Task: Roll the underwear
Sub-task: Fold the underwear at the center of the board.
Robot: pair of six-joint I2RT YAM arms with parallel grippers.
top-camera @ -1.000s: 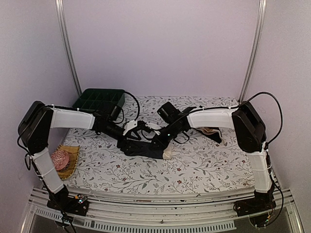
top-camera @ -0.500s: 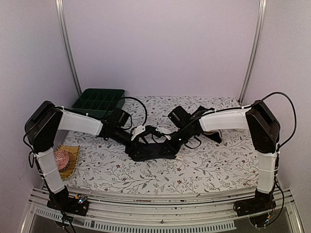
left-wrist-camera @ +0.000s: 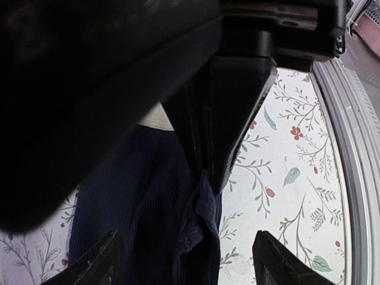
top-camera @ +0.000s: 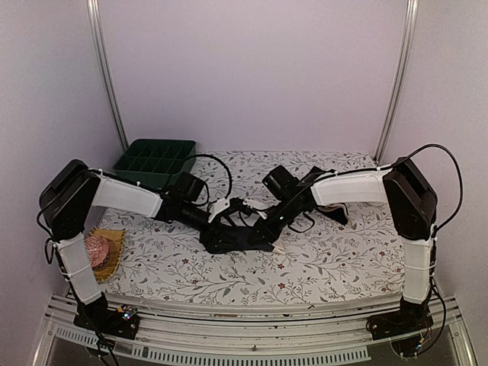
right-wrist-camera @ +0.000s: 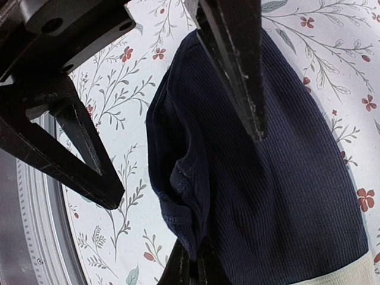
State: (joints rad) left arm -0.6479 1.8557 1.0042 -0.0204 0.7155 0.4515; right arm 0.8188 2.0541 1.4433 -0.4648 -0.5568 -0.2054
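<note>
- The underwear (right-wrist-camera: 285, 178) is shown as a dark navy, almost black garment in a fine ribbed knit, with a cream band seen along one edge.
- It is spread mostly flat at the middle of the floral-printed worktop (top-camera: 343, 252), between the two arms. One edge is gathered up into a narrow raised fold.
- That fold is gripped by the right hand (right-wrist-camera: 190, 261), whose fingers are pressed together on the fabric, as seen from both wrist cameras.
- The left hand (left-wrist-camera: 185, 240) is held with its fingers spread wide and nothing gripped between them. In the right wrist view one finger is seen over the garment and the other over bare worktop beside it, so that the gathered edge is straddled.
- Whether the left fingertips touch the cloth cannot be told.
- The two hands are brought close together, tip to tip, above the garment.
- One garment can be counted with certainty. A dark shape is partly hidden under the right forearm in the top view, and what it is cannot be told.
- One dark green compartment tray (top-camera: 126, 162) is seen at the far left of the worktop, well apart from the garment.
- One pink knitted ball (top-camera: 94, 249) is seen resting in one yellowish dish (top-camera: 114, 238) at the near left edge.
- Two arms and two hands are counted.
</note>
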